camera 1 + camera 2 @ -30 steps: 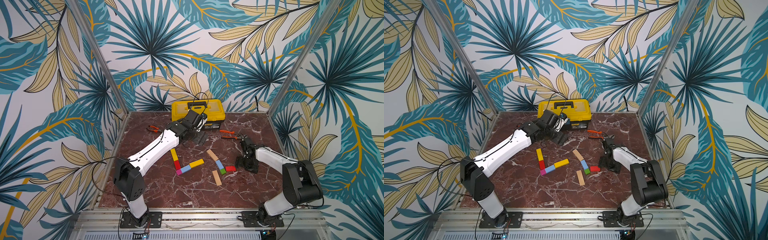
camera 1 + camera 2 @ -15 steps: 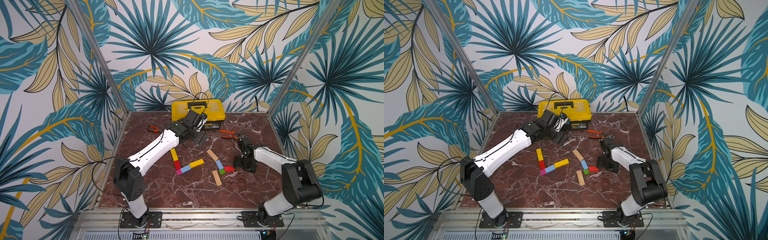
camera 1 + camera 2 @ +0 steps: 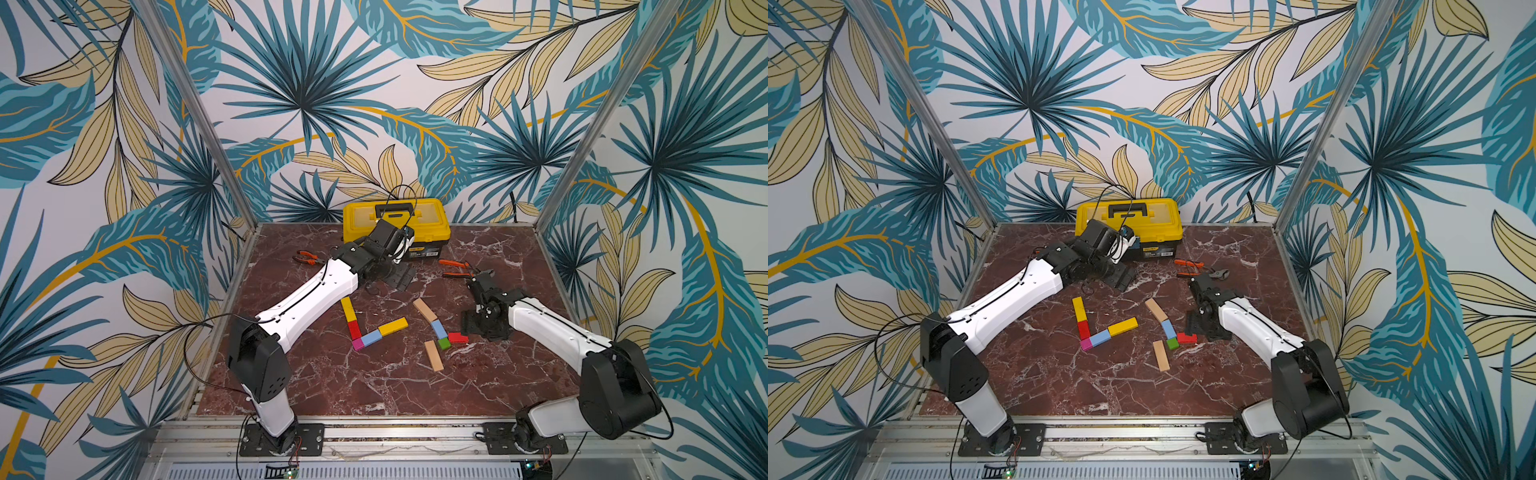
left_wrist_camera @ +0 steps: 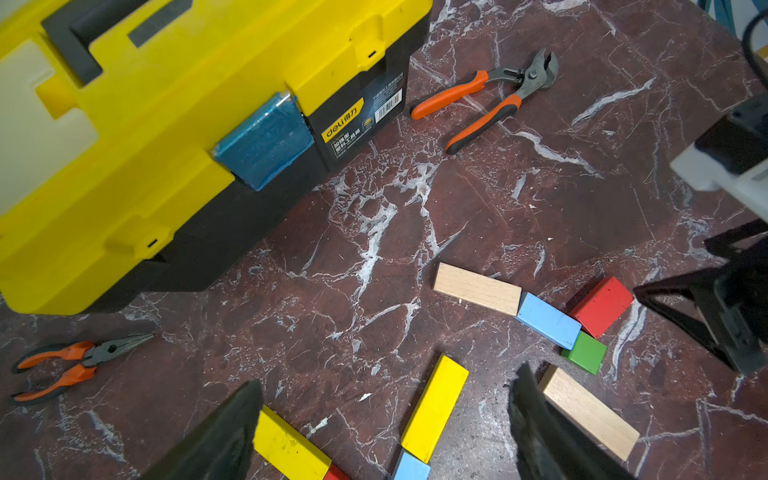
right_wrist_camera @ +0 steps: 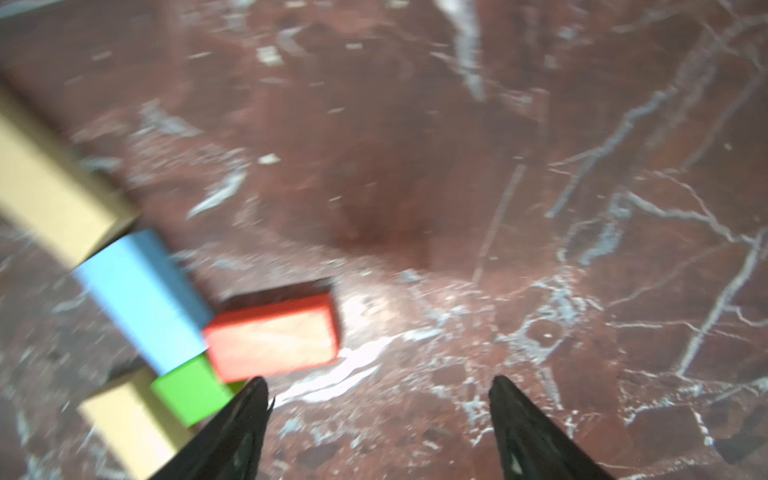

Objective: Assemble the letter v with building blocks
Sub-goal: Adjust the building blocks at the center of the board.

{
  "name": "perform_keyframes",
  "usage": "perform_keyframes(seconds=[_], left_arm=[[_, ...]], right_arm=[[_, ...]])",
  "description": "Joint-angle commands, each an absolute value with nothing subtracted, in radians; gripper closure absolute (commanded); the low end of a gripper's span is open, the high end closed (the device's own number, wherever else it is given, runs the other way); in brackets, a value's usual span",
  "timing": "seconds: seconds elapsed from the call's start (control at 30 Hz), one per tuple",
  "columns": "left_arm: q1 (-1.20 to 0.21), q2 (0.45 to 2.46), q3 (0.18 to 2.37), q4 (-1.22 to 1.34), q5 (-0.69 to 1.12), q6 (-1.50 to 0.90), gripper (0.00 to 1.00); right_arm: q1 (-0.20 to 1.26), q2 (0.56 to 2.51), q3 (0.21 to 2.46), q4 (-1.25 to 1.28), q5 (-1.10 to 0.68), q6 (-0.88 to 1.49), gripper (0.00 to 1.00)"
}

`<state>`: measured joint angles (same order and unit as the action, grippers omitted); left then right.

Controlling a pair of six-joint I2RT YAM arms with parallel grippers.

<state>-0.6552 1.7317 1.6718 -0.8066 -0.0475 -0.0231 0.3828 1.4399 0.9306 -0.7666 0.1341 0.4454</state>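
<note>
1. Left gripper (image 3: 401, 279): jaws wide apart, nothing held. It hangs just in front of the yellow toolbox (image 3: 397, 222).
2. Near the left gripper, on the side away from the toolbox, five building blocks lie on the table (image 3: 332, 386) in a V. In order: yellow bar (image 3: 348, 309), red block (image 3: 354, 330), magenta cube (image 3: 357, 344) at the corner, light-blue block (image 3: 372, 338), second yellow bar (image 3: 392, 327). They touch end to end.
3. Right gripper (image 5: 378, 382): jaws apart, empty, only bare table in the gap.
4. Second red block (image 5: 274, 336): just beside one right fingertip (image 5: 249, 399), outside the gap. Too blurred to tell if they touch.
5. Beyond that block from the right gripper is a line of tan bar (image 3: 424, 309), second light-blue block (image 3: 438, 329) and green cube (image 3: 444, 343), touching. The second red block butts against the blue-green joint.
6. Second tan bar (image 3: 434, 355): flat, just beside the green cube. This group sits between the two grippers, closer to the right one.
7. One pair of orange-handled pliers (image 3: 455, 268) lies near the right gripper, toward the toolbox. Another pair (image 3: 307, 257) lies beyond the left arm, well apart from both grippers.
</note>
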Motion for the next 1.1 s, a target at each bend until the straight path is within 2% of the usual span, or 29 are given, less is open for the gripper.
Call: perform_keyframes(seconds=[0.0,0.53,1.07], left_arm=[[-0.646,1.709,1.672,-0.799,-0.052,-0.016,0.06],[-0.647,1.696,1.659,-0.799,-0.052,-0.022,0.06],[-0.645,1.690,1.654,-0.799,-0.083,-0.018,0.06]], right_arm=[[0.443,1.448,0.943,-0.809,0.120,0.413,0.16],[0.604,1.623,1.056,-0.868,0.156,0.341,0.16],[0.641,1.711,1.094,-0.880,0.211,0.356,0.16]])
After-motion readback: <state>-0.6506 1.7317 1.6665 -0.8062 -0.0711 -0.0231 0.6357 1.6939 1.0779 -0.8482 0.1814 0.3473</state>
